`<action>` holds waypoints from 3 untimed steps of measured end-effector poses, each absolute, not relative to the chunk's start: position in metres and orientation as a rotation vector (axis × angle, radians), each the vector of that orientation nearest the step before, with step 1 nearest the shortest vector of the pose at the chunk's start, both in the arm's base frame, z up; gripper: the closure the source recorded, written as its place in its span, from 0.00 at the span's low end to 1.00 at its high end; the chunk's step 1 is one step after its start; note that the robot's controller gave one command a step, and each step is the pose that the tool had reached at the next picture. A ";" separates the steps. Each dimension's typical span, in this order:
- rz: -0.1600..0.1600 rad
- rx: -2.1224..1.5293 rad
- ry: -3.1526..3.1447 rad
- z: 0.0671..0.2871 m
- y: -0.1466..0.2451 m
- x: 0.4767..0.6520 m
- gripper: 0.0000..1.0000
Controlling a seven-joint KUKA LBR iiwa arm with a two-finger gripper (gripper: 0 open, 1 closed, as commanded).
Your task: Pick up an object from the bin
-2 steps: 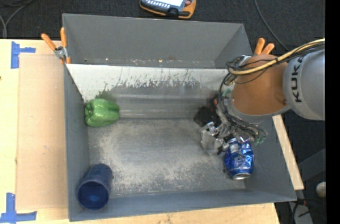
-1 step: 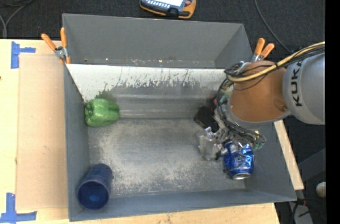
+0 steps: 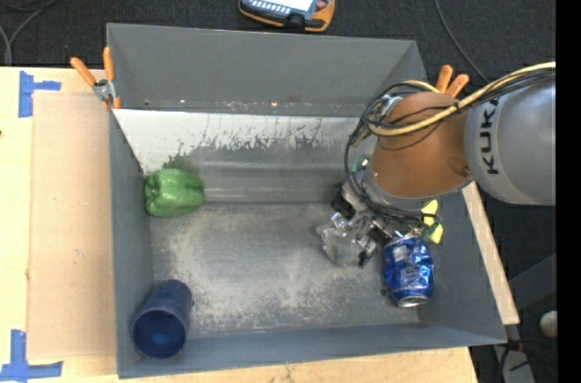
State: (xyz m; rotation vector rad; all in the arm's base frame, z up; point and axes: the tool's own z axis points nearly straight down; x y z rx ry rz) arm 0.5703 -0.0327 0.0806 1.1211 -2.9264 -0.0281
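Observation:
My gripper (image 3: pixel 343 243) hangs low over the right part of the bin floor, under the arm's orange cover. A clear, shiny thing shows at its metal fingers. A crushed blue drink can (image 3: pixel 408 270) lies just to the right of it, near the bin's right wall. A small yellow thing (image 3: pixel 429 221) peeks out behind the can, partly hidden by the arm.
A green bell pepper (image 3: pixel 172 192) lies at the far left by the back wall. A dark blue cup (image 3: pixel 162 319) rests on its side in the front left corner. Bare grey floor stretches between them and the gripper.

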 end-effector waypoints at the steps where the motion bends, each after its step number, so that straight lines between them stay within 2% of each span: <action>1: -0.028 0.847 -3.008 0.075 -0.065 0.556 1.00; 2: -0.030 0.940 -2.991 0.072 -0.090 0.585 1.00; 3: -0.031 0.580 -3.073 0.072 -0.107 0.574 1.00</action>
